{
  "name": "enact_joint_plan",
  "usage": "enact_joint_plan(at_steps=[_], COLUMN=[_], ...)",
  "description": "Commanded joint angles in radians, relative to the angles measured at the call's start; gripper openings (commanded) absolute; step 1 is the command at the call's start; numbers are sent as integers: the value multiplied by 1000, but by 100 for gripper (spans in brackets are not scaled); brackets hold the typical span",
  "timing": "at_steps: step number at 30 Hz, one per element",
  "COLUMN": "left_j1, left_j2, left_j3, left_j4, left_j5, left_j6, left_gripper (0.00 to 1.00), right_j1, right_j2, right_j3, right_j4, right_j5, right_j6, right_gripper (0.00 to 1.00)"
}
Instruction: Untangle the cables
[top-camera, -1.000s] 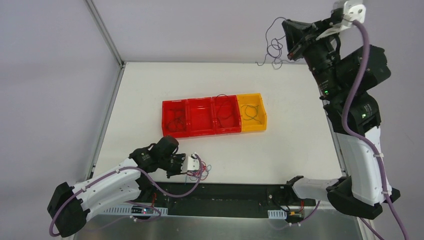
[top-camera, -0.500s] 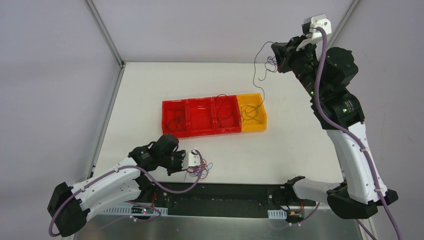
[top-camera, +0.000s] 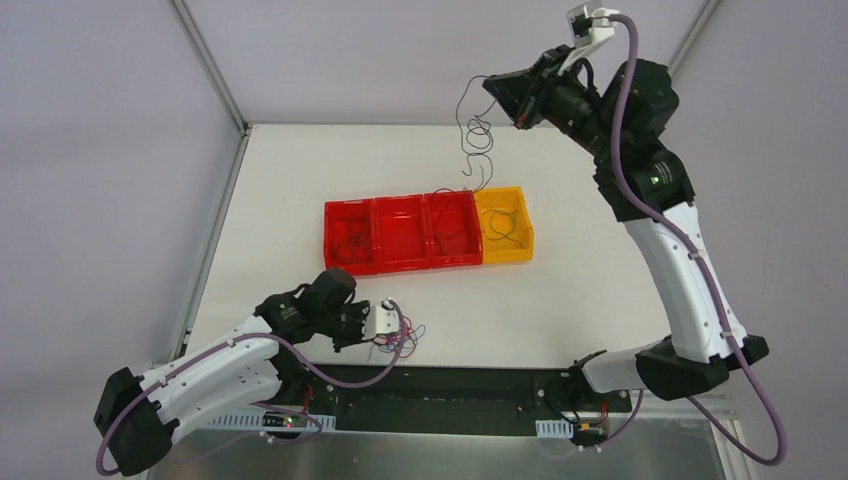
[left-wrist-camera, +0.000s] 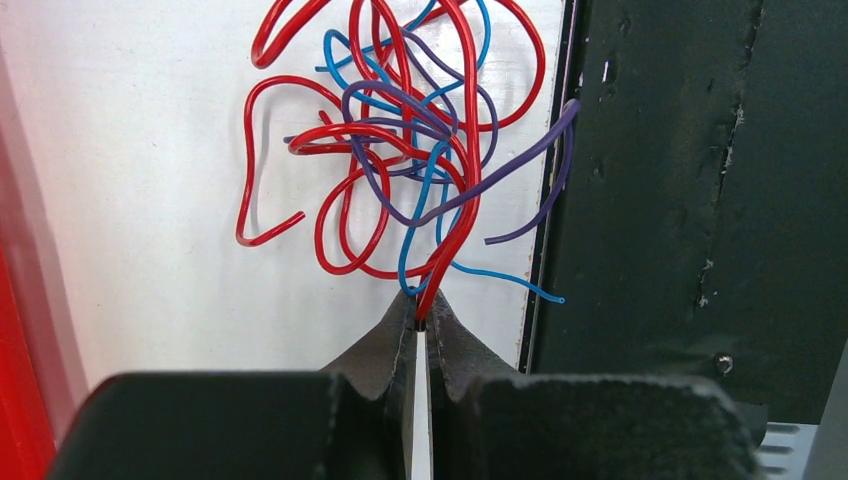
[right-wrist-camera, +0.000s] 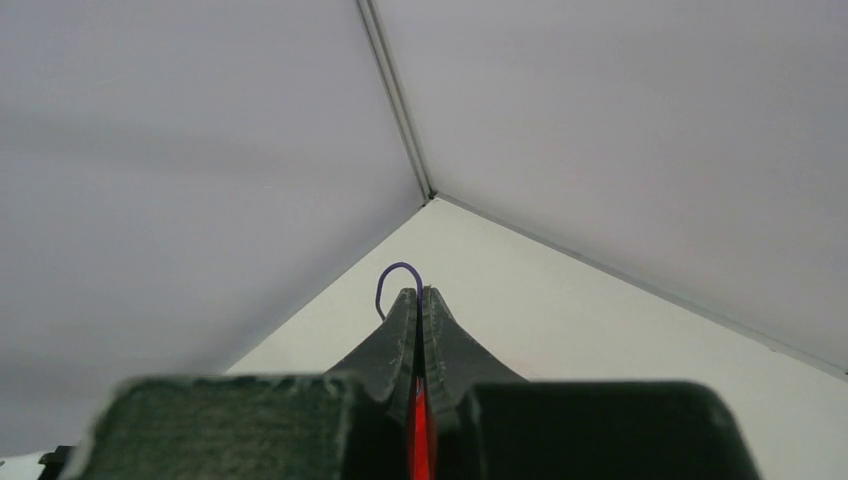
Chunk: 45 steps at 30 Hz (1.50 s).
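A tangle of thin red, blue and purple cables (left-wrist-camera: 400, 130) lies on the white table by its near edge, small in the top view (top-camera: 404, 342). My left gripper (left-wrist-camera: 422, 312) is shut on a red strand at the tangle's left side, low over the table (top-camera: 378, 332). My right gripper (top-camera: 490, 88) is raised high over the table's back and is shut on a single purple cable (top-camera: 478, 135). That cable hangs in loops down toward the bins. In the right wrist view only a short purple loop (right-wrist-camera: 392, 277) shows above the closed tips (right-wrist-camera: 419, 295).
A row of three red bins (top-camera: 400, 262) and one yellow bin (top-camera: 527, 232) stands mid-table, with thin cables inside. A black strip (top-camera: 450, 385) runs along the table's near edge, right beside the tangle (left-wrist-camera: 680, 200). Walls and a frame post enclose the back.
The right arm has swung left from the far right corner, carrying the dangling purple cable over toward the bins. The left gripper and the tangle have barely moved.
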Motion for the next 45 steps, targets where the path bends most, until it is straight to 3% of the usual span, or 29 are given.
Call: enact_joint_plan(at_steps=[1, 17, 29, 34, 45], left_j1=[-2, -2, -2, -2, -2], left_j2=[1, 14, 8, 3, 7], left_j3=[28, 27, 26, 28, 24], left_j4=[-30, -37, -37, -39, -42], left_j5=[3, 4, -7, -13, -1], left_j6=[8, 0, -7, -12, -5], left_gripper=[0, 0, 0, 0, 0], right_j1=[8, 95, 107, 113, 147], right_j2=[62, 162, 214, 301, 511], right_j3=[72, 29, -243, -293, -262], right_j4=[102, 231, 302, 373, 505], right_j5=[-81, -147, -166, -163, -187], right_j6=[92, 184, 183, 157, 265], right_gripper=[0, 0, 0, 0, 0])
